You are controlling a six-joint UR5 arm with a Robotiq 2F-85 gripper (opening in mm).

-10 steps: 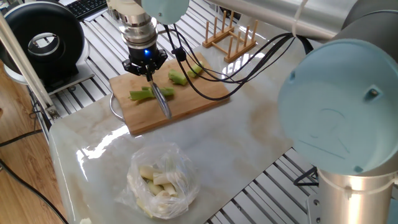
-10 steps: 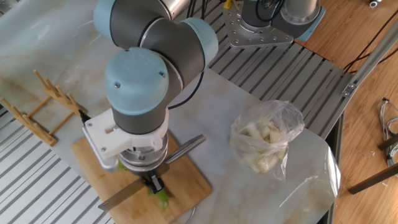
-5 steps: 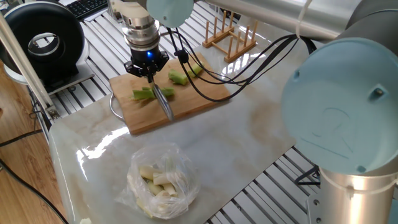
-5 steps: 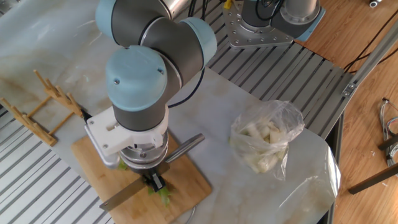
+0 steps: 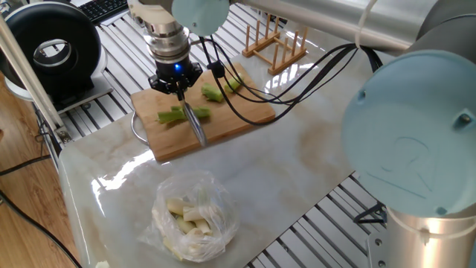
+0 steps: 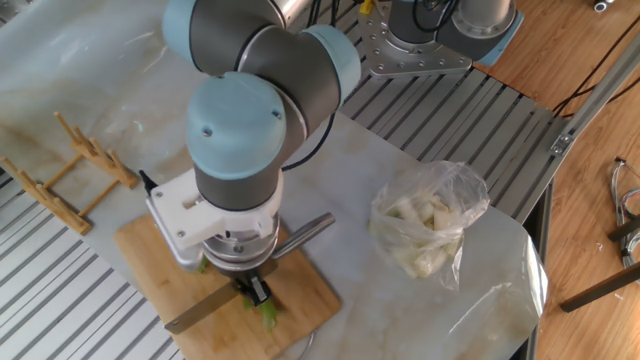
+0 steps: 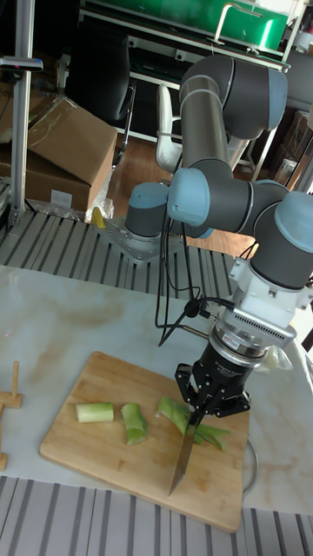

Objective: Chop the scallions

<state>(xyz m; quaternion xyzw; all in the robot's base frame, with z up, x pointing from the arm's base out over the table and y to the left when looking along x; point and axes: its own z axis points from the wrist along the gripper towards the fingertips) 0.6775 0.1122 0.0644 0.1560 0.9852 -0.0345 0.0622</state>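
A wooden cutting board holds the scallions as several light-green chunks, with a longer leafy piece at the knife. In the tall fixed view two short chunks lie left of the leafy piece. My gripper points straight down over the board, shut on a knife. The blade runs down toward the board's front edge, and its upper part crosses the leafy piece. In the other fixed view my arm hides most of the scallions; only a green bit shows beside the blade.
A clear plastic bag of pale pieces lies on the marble top near its front edge. A wooden rack stands behind the board. A black round device sits at the far left. Cables hang over the board's right end.
My gripper and the knife have shifted slightly along the board. The leafy piece under the blade has nudged a little; the other chunks stay put.
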